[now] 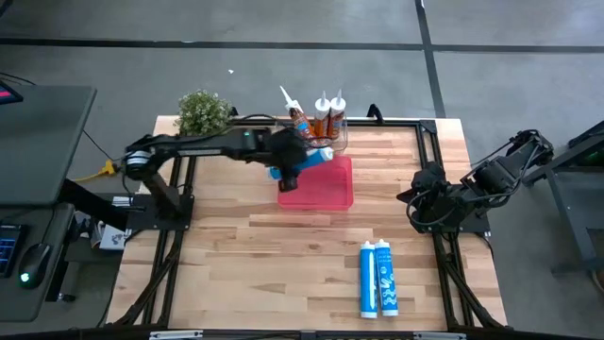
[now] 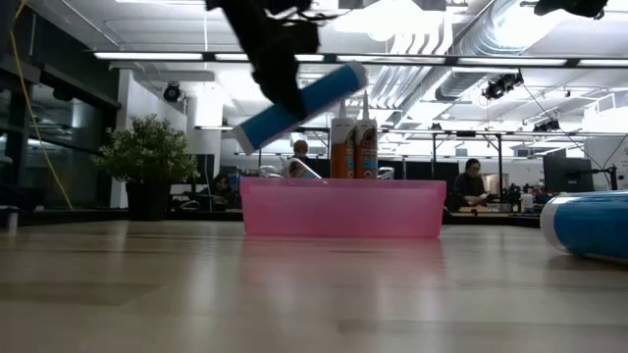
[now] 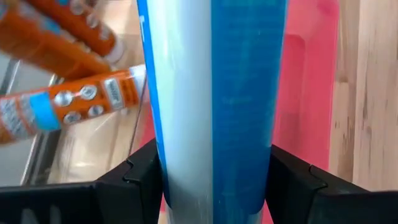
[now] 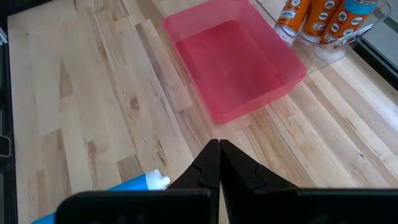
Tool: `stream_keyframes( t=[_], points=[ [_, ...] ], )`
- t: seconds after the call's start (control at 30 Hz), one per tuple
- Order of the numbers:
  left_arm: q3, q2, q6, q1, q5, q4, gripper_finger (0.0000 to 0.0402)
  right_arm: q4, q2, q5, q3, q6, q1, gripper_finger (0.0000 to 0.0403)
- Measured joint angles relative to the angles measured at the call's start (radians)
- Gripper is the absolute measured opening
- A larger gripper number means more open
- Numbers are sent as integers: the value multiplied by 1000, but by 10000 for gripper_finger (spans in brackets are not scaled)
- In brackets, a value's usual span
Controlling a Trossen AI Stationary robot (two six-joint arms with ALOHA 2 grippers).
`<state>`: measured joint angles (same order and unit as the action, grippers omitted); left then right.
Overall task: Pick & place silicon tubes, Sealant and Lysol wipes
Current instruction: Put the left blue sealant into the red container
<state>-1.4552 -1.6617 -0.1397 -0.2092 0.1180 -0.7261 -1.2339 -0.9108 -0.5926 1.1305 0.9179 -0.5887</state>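
**Blue tube held over the pink bin**

High view: the left gripper [image 1: 291, 159] is clamped on a blue tube [image 1: 311, 161], the pink bin [image 1: 326, 194] just below.

Low view: the tube is tilted.

Right wrist view: the right gripper [image 4: 219, 163] is closed, empty.

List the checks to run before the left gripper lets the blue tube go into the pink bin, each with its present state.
1. Left gripper shut on the blue tube: ok.
2. Tube over the pink bin: ok in the high view, at the bin's rear left part.
3. Tube level for a flat drop: not ok, tilted in the low view.
4. Bin interior free: ok, nothing in it in the right wrist view.
5. Orange tubes clear of the drop path: ok, in the clear container behind the bin.
6. Right gripper out of the way: ok, shut, at the table's right edge.
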Motion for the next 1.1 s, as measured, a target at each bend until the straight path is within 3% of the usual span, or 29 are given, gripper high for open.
stream_keyframes(
  t=[0.47, 0.67, 1.1],
  points=[
    [-355, -321, -66, 0, -67, -253, 197, 4, 0, -2, 0, 2, 0, 0],
    [-387, -382, -67, 8, -68, -297, 197, 3, 0, -5, 0, 9, 0, 0],
    [-387, -385, -103, 22, -59, -287, 197, 3, 0, -7, 0, 9, 0, 0]
  ],
)
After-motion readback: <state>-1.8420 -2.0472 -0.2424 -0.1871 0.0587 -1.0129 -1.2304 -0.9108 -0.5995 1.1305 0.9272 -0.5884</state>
